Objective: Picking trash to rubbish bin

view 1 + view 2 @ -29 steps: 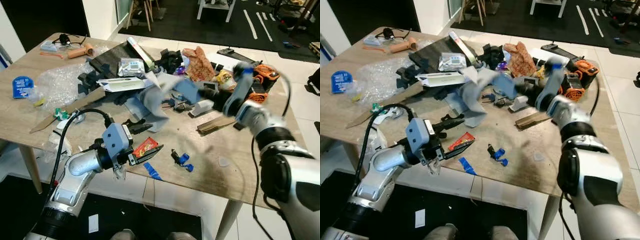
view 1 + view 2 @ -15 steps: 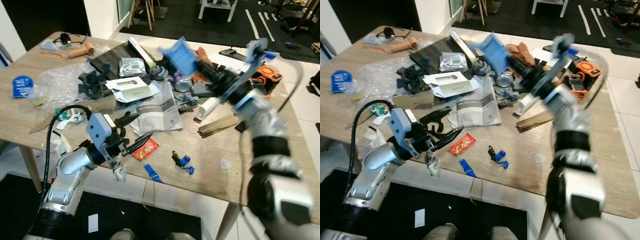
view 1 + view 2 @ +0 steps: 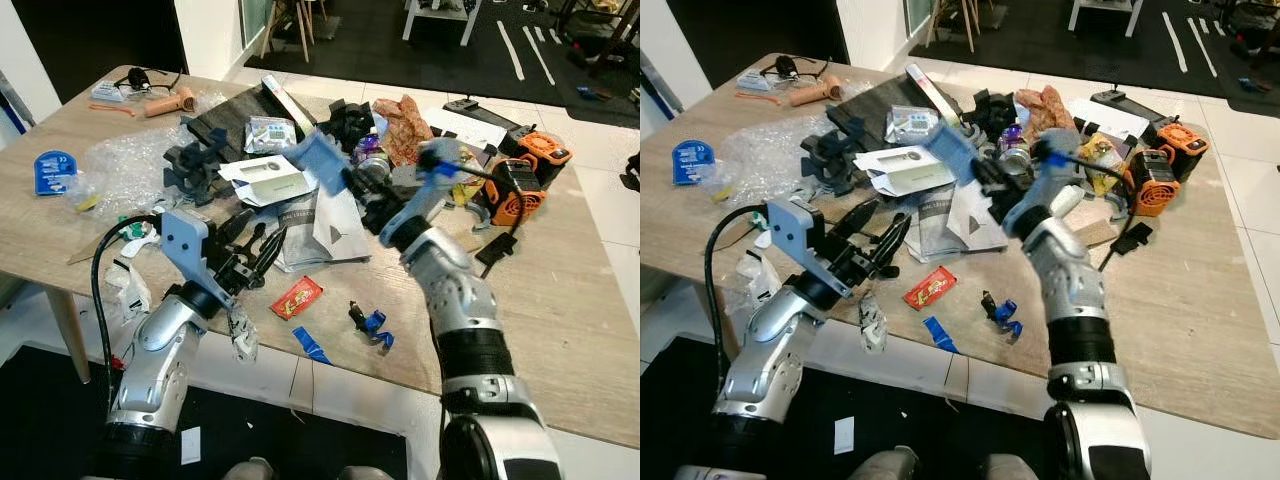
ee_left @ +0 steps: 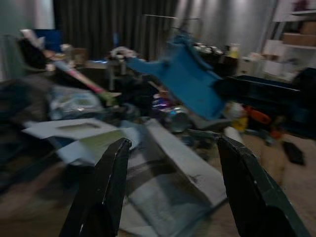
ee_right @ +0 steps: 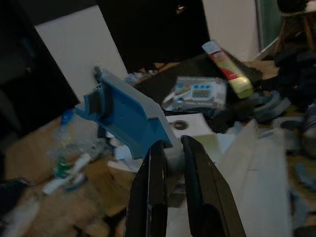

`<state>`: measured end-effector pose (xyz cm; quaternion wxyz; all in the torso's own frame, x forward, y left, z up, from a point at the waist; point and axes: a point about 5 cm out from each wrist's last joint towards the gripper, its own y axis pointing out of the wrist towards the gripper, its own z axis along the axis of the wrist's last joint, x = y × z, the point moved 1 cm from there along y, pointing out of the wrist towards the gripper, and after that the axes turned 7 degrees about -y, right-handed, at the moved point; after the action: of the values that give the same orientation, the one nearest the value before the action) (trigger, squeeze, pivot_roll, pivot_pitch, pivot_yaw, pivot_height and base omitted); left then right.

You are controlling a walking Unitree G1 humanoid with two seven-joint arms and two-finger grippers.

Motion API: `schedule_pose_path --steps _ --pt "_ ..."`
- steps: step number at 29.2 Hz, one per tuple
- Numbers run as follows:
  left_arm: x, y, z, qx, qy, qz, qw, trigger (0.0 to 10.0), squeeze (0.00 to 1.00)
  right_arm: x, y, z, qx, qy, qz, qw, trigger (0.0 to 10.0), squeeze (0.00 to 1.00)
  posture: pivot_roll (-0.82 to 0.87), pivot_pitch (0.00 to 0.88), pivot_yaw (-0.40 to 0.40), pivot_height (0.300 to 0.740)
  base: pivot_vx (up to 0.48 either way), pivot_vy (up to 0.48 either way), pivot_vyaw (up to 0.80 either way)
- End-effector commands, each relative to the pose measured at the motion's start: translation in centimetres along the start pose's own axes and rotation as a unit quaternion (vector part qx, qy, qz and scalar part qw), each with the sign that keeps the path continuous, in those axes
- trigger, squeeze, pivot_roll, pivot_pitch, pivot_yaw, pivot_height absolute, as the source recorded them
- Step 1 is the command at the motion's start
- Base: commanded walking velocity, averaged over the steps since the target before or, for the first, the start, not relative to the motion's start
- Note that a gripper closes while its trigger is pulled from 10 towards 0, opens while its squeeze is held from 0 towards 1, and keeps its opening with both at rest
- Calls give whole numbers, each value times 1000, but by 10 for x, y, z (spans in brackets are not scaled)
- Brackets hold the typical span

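Two grippers are up over a really cluttered bench: the right gripper has its fingers pinched on a blue plastic piece and holds it in the air above the grey paper sheets mid-bench. The left gripper sits near the front edge with its fingers spread wide, pointing at those same sheets, with a red wrapper and some blue scraps lying just beside it on the wood.
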<state>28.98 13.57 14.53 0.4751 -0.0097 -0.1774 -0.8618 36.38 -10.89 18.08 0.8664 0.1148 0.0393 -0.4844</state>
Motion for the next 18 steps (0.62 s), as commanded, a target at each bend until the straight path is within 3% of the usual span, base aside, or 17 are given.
schedule_pose_path --steps 1,4,7,10,18 --pt "-5 -1 -4 -10 -13 21 1000 10000 0 8 0 3 2 -46 -16 999 10000 0 -74 0 -29 740 0 0 0" --pt "-3 8 -5 -19 -30 5 999 10000 0 13 3 1 -1 -66 -26 997 10000 0 -77 0 -31 740 0 0 0" --pt "-3 11 -4 -21 -29 9 999 10000 0 11 5 2 0 -81 -23 996 10000 0 -75 0 -35 740 0 0 0" --pt "-1 23 1 -15 -25 10 1000 10000 0 10 3 4 4 -105 -29 994 10000 0 -82 0 -35 740 0 0 0" --pt "-6 26 -6 -40 -28 17 999 10000 0 17 6 1 6 -109 -45 993 10000 0 -66 0 -39 740 -30 0 0"
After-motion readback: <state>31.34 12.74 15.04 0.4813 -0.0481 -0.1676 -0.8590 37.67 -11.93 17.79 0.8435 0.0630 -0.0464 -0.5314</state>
